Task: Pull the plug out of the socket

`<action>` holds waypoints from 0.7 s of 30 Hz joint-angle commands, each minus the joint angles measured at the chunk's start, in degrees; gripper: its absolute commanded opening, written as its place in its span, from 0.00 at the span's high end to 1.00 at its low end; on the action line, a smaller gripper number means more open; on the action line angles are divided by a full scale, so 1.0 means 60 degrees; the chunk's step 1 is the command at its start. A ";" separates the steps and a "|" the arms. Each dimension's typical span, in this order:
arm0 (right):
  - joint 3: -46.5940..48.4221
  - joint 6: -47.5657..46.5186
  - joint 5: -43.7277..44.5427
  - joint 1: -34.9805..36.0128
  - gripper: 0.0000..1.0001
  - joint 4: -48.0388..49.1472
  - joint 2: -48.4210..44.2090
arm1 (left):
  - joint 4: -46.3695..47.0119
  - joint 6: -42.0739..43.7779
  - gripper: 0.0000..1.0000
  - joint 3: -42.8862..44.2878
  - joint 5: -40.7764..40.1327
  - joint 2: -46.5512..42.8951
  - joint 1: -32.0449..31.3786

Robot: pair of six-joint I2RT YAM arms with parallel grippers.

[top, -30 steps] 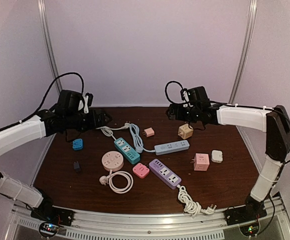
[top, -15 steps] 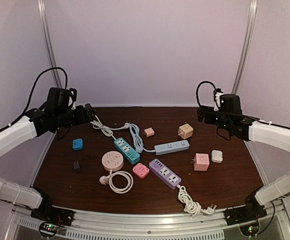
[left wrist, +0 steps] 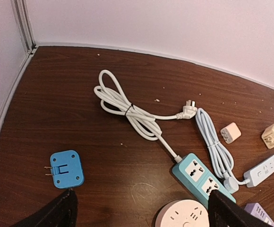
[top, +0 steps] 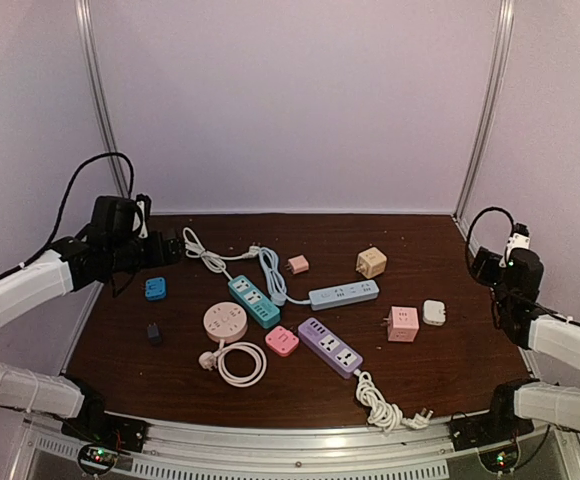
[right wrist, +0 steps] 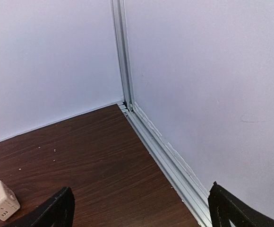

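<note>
Standing wide apart, left claw (left wrist: 141,213) and right claw (right wrist: 139,208); pale blue plug (left wrist: 230,183) sits in teal strip (left wrist: 199,176).

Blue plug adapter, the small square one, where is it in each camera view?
Top external: blue plug adapter left of centre.
Left wrist: blue plug adapter lower left, prongs pointing left.
Right wrist: not in it.
Shared landmark: teal power strip, right of the adapter in both those views.
</note>
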 commanded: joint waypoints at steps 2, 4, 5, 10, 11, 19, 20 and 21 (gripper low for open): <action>-0.0780 -0.0385 0.0185 -0.0778 0.00 0.3116 0.1382 | 0.1619 0.1613 0.02 -0.0813 -0.0172 -0.0591 0.0326; -0.0866 -0.0539 -0.0208 -0.0793 0.00 0.4351 0.2386 | 0.2373 0.2065 0.02 -0.1337 -0.0425 -0.0785 0.0388; -0.0830 -0.0610 -0.0332 -0.0790 0.00 0.4834 0.2939 | 0.2782 0.2282 0.02 -0.1634 -0.0437 -0.0867 0.0431; -0.0513 -0.0677 -0.0552 -0.0798 0.00 0.5937 0.4369 | 0.3736 0.2374 0.02 -0.2527 -0.0159 -0.1036 0.1543; -0.0478 -0.0842 -0.0934 -0.0798 0.00 0.6230 0.4699 | 0.3749 0.2445 0.02 -0.2581 -0.0241 -0.1008 0.1758; -0.0709 -0.1468 -0.2096 -0.0769 0.00 0.7825 0.5883 | 0.4739 0.3191 0.02 -0.3450 -0.2115 -0.0791 0.2747; -0.0700 -0.1452 -0.2118 -0.0769 0.00 0.7689 0.5830 | 0.5130 0.3201 0.02 -0.3670 -0.2143 -0.0734 0.2934; -0.0707 -0.1454 -0.2105 -0.0769 0.00 0.7758 0.5854 | 0.5952 0.3211 0.02 -0.3927 -0.1942 -0.0592 0.3243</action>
